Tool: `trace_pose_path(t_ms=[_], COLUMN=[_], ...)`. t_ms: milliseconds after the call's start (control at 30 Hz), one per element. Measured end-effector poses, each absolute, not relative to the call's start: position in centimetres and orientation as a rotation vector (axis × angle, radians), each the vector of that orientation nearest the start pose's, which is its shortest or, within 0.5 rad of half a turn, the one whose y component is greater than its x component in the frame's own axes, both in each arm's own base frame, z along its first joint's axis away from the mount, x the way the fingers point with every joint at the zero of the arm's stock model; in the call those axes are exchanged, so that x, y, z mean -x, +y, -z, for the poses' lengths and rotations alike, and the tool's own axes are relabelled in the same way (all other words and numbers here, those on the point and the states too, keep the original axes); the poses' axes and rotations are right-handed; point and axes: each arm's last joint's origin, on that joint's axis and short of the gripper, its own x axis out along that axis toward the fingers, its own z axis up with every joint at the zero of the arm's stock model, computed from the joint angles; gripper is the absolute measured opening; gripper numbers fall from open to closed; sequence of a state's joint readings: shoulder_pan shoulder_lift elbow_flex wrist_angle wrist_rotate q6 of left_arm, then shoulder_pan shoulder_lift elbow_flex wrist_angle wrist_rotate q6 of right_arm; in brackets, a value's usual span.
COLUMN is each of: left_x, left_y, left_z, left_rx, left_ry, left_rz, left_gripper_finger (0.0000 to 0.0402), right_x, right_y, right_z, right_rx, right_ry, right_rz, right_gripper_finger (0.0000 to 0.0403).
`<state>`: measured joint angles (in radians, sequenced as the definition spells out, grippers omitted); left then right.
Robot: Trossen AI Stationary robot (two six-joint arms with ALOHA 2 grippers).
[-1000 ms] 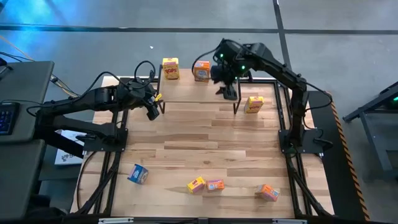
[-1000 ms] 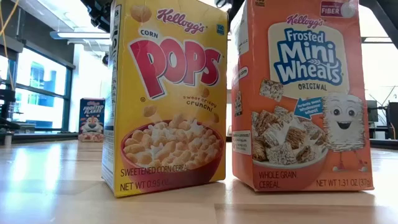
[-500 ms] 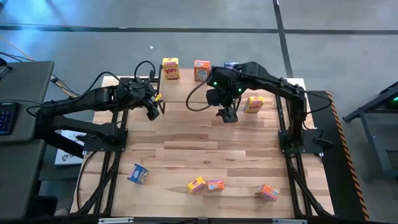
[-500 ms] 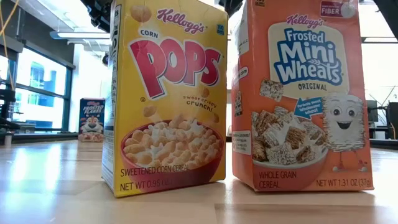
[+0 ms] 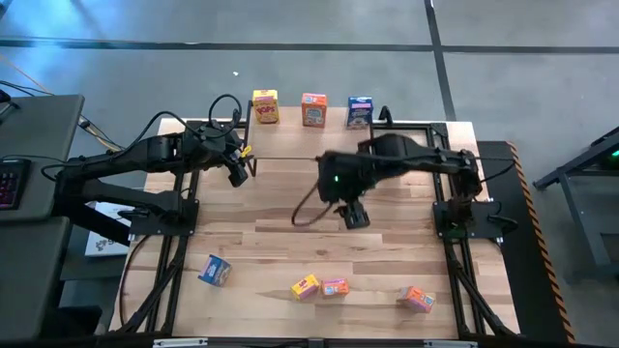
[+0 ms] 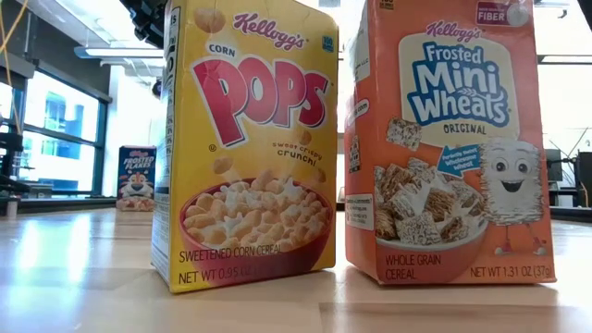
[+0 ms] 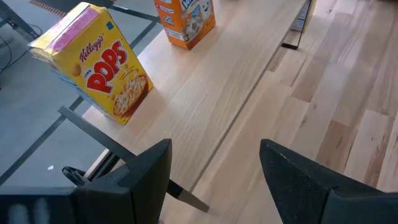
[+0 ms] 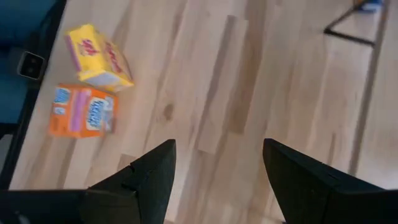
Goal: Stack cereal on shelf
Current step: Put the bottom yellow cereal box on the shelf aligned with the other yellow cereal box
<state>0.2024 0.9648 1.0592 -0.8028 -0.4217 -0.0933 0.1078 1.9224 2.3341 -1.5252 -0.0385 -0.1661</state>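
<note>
Three cereal boxes stand upright in a row along the shelf's (image 5: 290,145) far edge: yellow Corn Pops box (image 5: 265,105) at left, orange Frosted Mini-Wheats box (image 5: 313,109) in the middle, blue box (image 5: 360,111) at right, each apart from its neighbour. Four more sit on the surface (image 5: 290,242) near its front edge: blue box (image 5: 215,271) toward the left, small yellow box (image 5: 306,287) w/ an orange-pink box (image 5: 335,288) just beside it, and another orange box (image 5: 418,299) toward the right. Low view: a Corn Pops box (image 6: 245,143) and Mini-Wheats box (image 6: 449,143) fill the foreground side by side, w/ a Frosted Flakes box (image 6: 136,178) far behind. Left pincer (image 5: 238,175) hovers by the shelf's left end, fingers (image 7: 146,171) parted, nothing between them; its wrist cam looks along the shelf plank at the Pops box. Right pincer (image 5: 353,215) is over mid-surface, in front of the shelf, fingers (image 8: 155,171) also apart & empty; its wrist cam looks down on the yellow and orange boxes on the surface.
</note>
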Motion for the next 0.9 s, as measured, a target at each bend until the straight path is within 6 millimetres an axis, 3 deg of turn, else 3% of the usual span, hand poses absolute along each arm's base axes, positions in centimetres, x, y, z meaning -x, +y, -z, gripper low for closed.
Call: trace_pose_path(t_ms=[300, 600, 900], left_x=[-17.3, -17.3, -17.3], left_y=[4.8, 4.8, 4.8], left_z=[-34.2, -34.2, -34.2], left_rx=[0.008, 0.009, 0.009], left_ry=[0.686, 0.685, 0.686], left_rz=[-0.63, -0.63, -0.631], left_gripper_finger=[0.0235, 0.0235, 0.0235], right_x=[-35.7, -35.8, -36.1], right_y=[8.2, 10.1, 12.1], right_z=[-42.4, -42.8, -42.3], right_rx=[0.147, 0.066, 0.096], right_ry=[0.963, 0.906, 0.892], right_rz=[-0.302, -0.26, -0.308], right_gripper_finger=[0.0234, 0.0234, 0.0234])
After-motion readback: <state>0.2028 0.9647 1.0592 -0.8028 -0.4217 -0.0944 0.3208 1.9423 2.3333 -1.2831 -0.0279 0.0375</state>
